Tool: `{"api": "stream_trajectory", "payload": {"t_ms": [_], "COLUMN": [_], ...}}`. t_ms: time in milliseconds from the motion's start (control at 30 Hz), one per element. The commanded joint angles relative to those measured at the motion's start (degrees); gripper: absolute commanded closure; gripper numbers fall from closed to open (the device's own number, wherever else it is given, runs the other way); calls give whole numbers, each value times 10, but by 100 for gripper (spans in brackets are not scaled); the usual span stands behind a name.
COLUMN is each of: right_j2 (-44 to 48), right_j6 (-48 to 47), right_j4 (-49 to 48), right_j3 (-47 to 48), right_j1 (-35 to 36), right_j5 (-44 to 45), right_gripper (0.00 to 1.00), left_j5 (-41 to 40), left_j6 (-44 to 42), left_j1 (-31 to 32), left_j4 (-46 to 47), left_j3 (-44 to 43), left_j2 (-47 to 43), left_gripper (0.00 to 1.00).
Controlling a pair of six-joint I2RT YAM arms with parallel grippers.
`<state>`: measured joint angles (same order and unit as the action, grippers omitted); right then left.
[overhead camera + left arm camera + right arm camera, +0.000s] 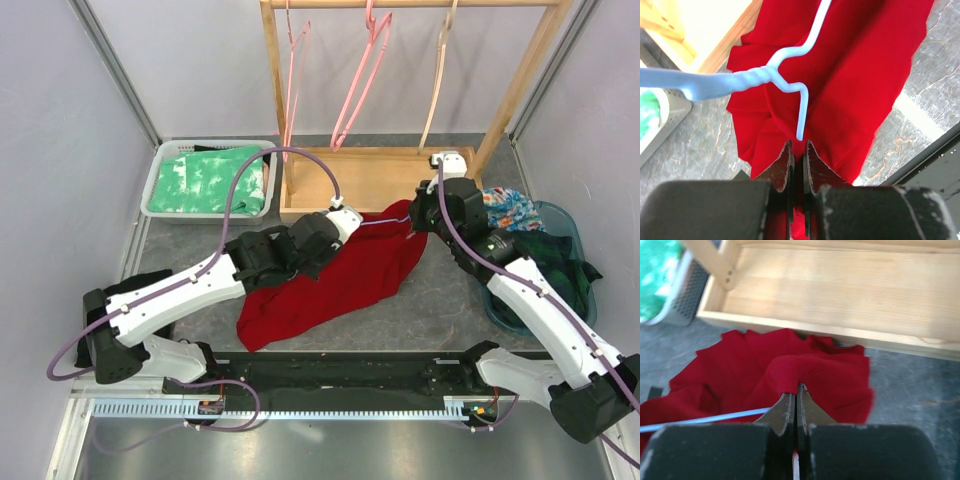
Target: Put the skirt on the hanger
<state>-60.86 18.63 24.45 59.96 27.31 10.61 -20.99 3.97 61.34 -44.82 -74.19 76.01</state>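
The red skirt (pixel 335 280) hangs crumpled over the grey table between the two arms. A light blue wire hanger (pixel 747 80) hovers over the skirt (pixel 860 75). Its twisted neck and hook point left in the left wrist view. One wire end runs down to my left gripper (pixel 799 145), which is shut on the skirt. The left gripper (pixel 350 222) sits at the skirt's upper edge. My right gripper (pixel 796 387) is shut on a raised fold of the skirt (pixel 740 370) at its top right corner. The thin hanger wire (pixel 705 419) runs in from the left toward its jaws. In the top view the right gripper (pixel 415 222) faces the left one.
A wooden rack (pixel 520 80) with a tray base (pixel 840 290) stands just behind the skirt, carrying pink hangers (pixel 360 70) and a cream one (pixel 438 80). A white basket (pixel 160 185) of green cloth is at back left. A blue bin (pixel 565 235) of clothes is at right.
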Motion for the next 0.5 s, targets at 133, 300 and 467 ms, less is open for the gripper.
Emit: {"api": "stream_trajectory", "payload": {"t_ms": [133,300,467], "right_j2": [42,80,121], "right_j6": [12,16,1], "right_j4": [-41,-29,8], "right_j3": [31,39,77], "right_j1": [36,35,35], "right_j5": [-87,-101,-34], "right_gripper": [100,100,100], "left_j5": [19,17,-14], "left_j6": [-29,-47,-97], "left_j1": [10,10,11], "left_j4": [146,184,185], "left_j3": [-37,-37,-76], "left_j2": [12,11,-9], "left_gripper": [98,98,98]}}
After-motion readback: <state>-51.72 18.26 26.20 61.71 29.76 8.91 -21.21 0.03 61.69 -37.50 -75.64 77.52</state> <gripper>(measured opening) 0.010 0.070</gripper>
